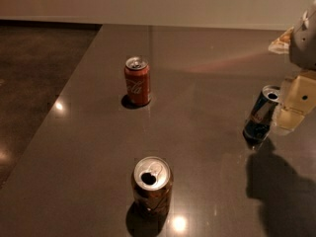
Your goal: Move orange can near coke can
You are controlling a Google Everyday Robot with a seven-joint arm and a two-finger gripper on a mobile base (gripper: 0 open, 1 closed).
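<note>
The orange can (151,186) stands upright near the front of the dark table, its silver top with the dark drinking hole facing the camera. The coke can (137,81), red with white script, stands upright farther back and a little to the left, well apart from the orange can. My gripper (290,113) is at the far right edge of the view, above the table, far from both cans. It hangs close beside a slim dark blue-silver can (260,116).
The dark table (207,83) runs back to a pale wall. Its left edge runs diagonally, with the floor (34,73) beyond it. A pale finger of my gripper shows at the back right, partly behind the arm.
</note>
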